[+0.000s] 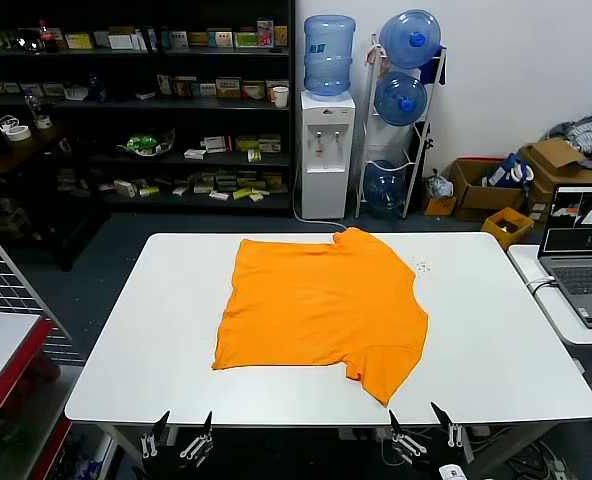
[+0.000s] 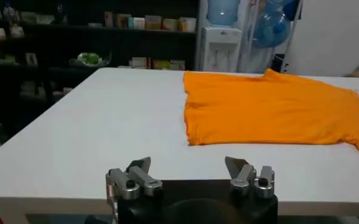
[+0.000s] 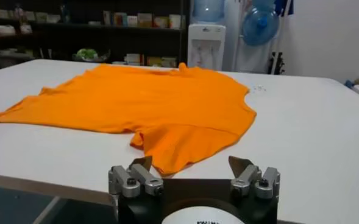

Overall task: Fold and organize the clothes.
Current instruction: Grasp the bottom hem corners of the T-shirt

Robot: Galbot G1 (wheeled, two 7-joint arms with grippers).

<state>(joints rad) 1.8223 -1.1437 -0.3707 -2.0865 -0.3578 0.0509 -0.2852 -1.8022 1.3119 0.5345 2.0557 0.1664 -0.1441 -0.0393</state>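
Observation:
The orange T-shirt (image 1: 321, 305) lies flat on the white table (image 1: 156, 340), plain side up, no lettering showing. One sleeve points toward the front right, near the table's front edge. It also shows in the left wrist view (image 2: 277, 109) and the right wrist view (image 3: 149, 103). My left gripper (image 1: 183, 435) is open and empty below the front edge, left of the shirt; its own view shows it too (image 2: 189, 165). My right gripper (image 1: 428, 432) is open and empty below the front edge, just in front of the near sleeve; its own view shows it too (image 3: 191, 164).
A laptop (image 1: 581, 250) sits on a side table at the right. A water dispenser (image 1: 326, 150), a bottle rack (image 1: 401, 110) and shelves (image 1: 136, 100) stand behind the table. Cardboard boxes (image 1: 496, 190) with grey-blue fabric are at the back right. A red-edged table (image 1: 6, 350) is at the left.

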